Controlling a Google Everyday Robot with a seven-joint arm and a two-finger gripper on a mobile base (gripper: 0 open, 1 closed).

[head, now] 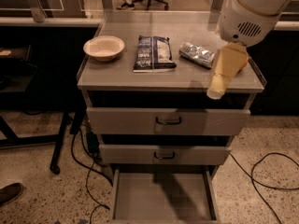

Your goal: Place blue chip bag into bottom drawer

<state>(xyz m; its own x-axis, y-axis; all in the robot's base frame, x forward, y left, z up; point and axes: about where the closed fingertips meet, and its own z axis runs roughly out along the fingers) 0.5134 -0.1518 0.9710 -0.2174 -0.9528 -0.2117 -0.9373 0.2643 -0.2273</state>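
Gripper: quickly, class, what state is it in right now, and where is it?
Gripper: hangs over the right front edge of the cabinet top, apart from the blue chip bag lying there; it is open.

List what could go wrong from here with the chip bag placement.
1. The gripper hangs at the cabinet's right front edge, and the silver packet lies between it and the blue chip bag. A sideways approach could knock the packet.
2. The bag lies flat on the top, so a pinch may slip.
3. The bottom drawer sits open under two upper drawers, and the bag could clip them on the way down.
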